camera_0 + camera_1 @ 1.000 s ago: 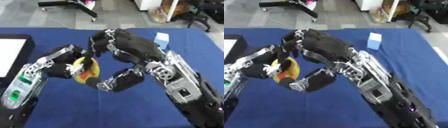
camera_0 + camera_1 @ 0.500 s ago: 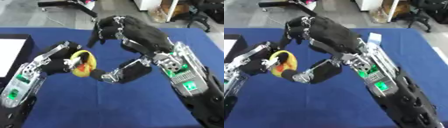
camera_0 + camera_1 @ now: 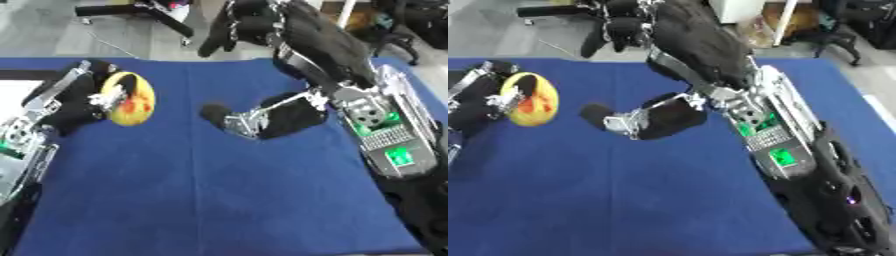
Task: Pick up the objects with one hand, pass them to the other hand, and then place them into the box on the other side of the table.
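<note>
A yellow fruit-like object with red-orange patches (image 3: 128, 99) is held above the blue table at the left. My left hand (image 3: 79, 97) is curled round it from the left side. My right hand (image 3: 289, 35) hangs open over the table's middle, its fingers (image 3: 229, 27) spread toward the far edge and its thumb (image 3: 236, 119) pointing left, well apart from the fruit. A white box (image 3: 10, 95) shows at the left edge, mostly hidden behind my left arm.
The blue cloth (image 3: 192, 190) covers the table. Beyond the far edge are a grey floor, a black chair base (image 3: 140, 10) and office clutter at the upper right.
My left hand has carried the yellow fruit away to the left. My right hand has let go of it, opened and lifted up and to the right.
</note>
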You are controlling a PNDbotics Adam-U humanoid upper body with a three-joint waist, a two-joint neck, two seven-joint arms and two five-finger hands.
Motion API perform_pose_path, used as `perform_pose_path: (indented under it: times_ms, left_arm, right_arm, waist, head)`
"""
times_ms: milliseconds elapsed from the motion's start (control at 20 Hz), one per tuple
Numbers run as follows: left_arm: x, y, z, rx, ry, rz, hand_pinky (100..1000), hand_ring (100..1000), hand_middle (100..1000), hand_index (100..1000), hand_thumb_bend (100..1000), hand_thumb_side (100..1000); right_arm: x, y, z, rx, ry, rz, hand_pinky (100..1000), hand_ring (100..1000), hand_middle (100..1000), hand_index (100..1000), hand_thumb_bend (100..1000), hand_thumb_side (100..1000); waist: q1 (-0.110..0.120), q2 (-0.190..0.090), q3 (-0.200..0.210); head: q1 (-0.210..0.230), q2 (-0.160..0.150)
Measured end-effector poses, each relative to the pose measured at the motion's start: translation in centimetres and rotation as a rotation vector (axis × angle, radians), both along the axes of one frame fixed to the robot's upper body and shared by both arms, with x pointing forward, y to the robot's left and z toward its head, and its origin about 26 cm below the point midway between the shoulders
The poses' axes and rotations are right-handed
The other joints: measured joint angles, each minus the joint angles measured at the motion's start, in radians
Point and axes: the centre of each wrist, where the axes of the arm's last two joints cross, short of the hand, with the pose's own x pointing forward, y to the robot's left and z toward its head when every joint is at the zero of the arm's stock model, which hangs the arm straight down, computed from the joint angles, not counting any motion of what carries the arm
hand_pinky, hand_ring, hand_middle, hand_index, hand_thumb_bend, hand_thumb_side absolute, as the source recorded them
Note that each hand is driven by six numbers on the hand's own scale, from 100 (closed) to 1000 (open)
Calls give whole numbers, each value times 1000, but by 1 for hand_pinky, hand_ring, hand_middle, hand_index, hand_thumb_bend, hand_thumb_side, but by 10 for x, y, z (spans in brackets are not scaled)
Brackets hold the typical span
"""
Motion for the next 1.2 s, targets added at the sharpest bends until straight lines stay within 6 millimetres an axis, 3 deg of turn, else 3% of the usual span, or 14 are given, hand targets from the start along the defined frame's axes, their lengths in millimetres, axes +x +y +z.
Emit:
perform_pose_path:
  times_ms: [150,450,650,950,1100,1200]
  left_arm:
    - [0,30,7,43,-56,166,308,124,100,380,100,306]
    - [1,98,14,192,-151,588,314,127,100,385,100,314]
    - [1,139,15,352,-203,885,334,133,100,397,100,320]
    - [4,187,-12,669,-172,1240,374,145,114,421,100,321]
    - [5,204,-34,815,-98,1313,408,156,134,446,100,314]
    - [5,211,-46,889,-46,1331,451,189,184,492,100,263]
  right_arm:
    - [1,-5,-5,9,10,-29,553,548,582,670,382,518]
    - [1,-11,-14,2,33,-80,551,548,579,667,391,514]
    - [1,-12,-20,-8,51,-103,552,549,580,667,395,511]
    - [0,-12,-25,-24,67,-118,554,550,579,667,400,505]
    - [0,-12,-27,-27,74,-120,556,550,579,668,398,505]
    - [0,-12,-27,-28,74,-120,557,551,579,668,396,505]
  waist:
    - [9,-1,1]
    - [28,-9,4]
    - [35,-11,4]
    - [37,-12,1]
    - [36,-12,0]
    - [35,-12,0]
  head:
    - [36,-11]
    - [234,-17]
    - [324,-26]
    - [364,-47]
    - [373,-55]
    - [377,-55]
